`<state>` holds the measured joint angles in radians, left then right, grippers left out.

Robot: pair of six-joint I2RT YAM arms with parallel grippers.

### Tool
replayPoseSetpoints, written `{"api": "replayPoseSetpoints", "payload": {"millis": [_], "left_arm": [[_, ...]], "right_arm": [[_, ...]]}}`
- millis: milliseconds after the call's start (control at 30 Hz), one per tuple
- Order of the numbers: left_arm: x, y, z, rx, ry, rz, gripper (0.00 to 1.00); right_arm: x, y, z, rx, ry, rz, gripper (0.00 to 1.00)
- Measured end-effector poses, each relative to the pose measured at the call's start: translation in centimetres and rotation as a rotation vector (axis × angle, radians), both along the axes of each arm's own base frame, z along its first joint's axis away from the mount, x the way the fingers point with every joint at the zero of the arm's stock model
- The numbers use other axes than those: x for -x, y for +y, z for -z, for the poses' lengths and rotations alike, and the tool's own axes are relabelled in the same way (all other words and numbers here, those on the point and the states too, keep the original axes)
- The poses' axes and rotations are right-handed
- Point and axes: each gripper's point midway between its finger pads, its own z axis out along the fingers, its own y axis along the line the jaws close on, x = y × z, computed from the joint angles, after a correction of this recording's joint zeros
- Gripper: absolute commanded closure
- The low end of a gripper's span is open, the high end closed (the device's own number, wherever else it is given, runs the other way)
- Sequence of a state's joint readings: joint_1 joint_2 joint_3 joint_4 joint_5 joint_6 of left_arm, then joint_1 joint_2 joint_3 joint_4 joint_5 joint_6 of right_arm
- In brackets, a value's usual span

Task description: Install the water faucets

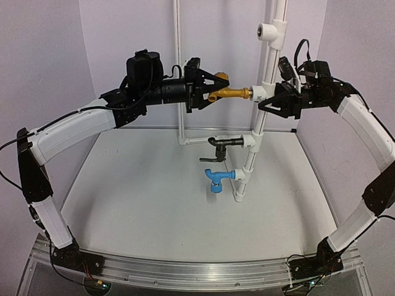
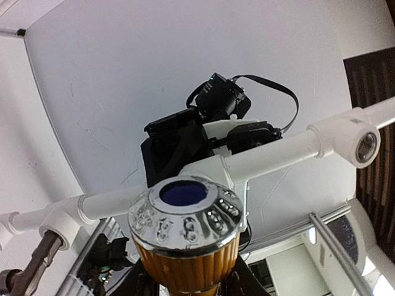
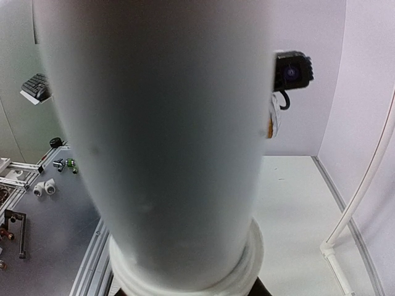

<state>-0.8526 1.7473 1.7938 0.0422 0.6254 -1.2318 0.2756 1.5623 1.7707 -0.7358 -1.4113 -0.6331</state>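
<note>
Counting three faucets, stacked one above another along the white pipe (image 1: 260,120) at about one o'clock of the table (image 1: 142,203) in the overhead view. Topmost, the gold faucet (image 1: 233,94): lying level, stem end meeting a tee at three o'clock, spout end out toward nine. Below it the black faucet (image 1: 223,143), then the blue faucet (image 1: 217,180), each stuck into its own tee and pointing toward nine o'clock too. Counting four tee fittings (image 1: 270,31) on that pipe: three with a faucet, plus the top one showing an open mouth. One more upright, the thin pipe (image 1: 179,68), off at eleven o'clock.

Two arms, two grippers, both busy. Left gripper (image 1: 213,87) reaching in from nine o'clock, clenched on the gold faucet's handle knob. From the left wrist, seeing that faucet (image 2: 185,246) huge and close, chrome rim on top, black fingers (image 2: 253,285) hugging its sides at the bottom edge. Right gripper (image 1: 268,103) in from three o'clock, grasping the white pipe at the gold faucet's tee. From the right wrist, seeing that pipe (image 3: 160,123) filling the middle.
</note>
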Motion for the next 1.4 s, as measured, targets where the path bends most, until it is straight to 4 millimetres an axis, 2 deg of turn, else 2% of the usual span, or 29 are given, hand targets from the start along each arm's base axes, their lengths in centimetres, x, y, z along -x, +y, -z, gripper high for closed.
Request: {"api": "replayPoseSetpoints", "payload": {"millis": [167,467,600,867,900,1000,1133,1233,1300,1367,1400], "left_arm": [[0.3,0.2,-0.1,-0.025,-0.174,-0.014,0.76],[0.9,0.5,-0.6,-0.116,-0.652,-0.027,0.73],[1.3,0.8,-0.6,-0.164,-0.913,-0.034,0.65],[2.1,2.6,0.7,-0.375,-1.544,-0.019,0.62],[2.2,2.8,0.8,-0.403,-1.617,-0.019,0.6],[2.5,3.2,1.4,-0.469,-1.789,-0.035,0.46],[2.4,3.7,2.0,-0.519,-1.82,-0.043,0.3],[2.3,4.0,1.7,-0.53,-1.718,-0.055,0.24],[2.6,4.3,1.1,-0.519,-1.623,-0.06,0.22],[3.1,4.5,-0.1,-0.485,-1.546,-0.067,0.21],[3.4,4.5,-0.7,-0.462,-1.515,-0.069,0.21]], "right_arm": [[0.0,0.0,0.0,-0.002,0.001,-0.003,1.0],[0.1,0.2,0.0,-0.003,0.002,-0.008,1.0],[0.2,0.4,0.0,-0.002,0.001,-0.011,1.0],[-0.3,0.0,0.0,-0.004,0.004,0.005,1.0],[-0.3,0.0,0.0,-0.004,0.004,0.005,1.0],[-0.3,0.0,0.0,-0.005,0.005,0.004,1.0],[-0.3,0.0,0.0,-0.004,0.006,0.006,1.0],[-0.3,0.0,0.0,-0.004,0.006,0.006,0.97],[-0.3,0.0,0.0,-0.004,0.006,0.006,0.82],[-0.3,0.0,0.0,-0.004,0.006,0.006,0.6],[-0.3,0.0,0.1,-0.004,0.009,0.007,0.55]]}}
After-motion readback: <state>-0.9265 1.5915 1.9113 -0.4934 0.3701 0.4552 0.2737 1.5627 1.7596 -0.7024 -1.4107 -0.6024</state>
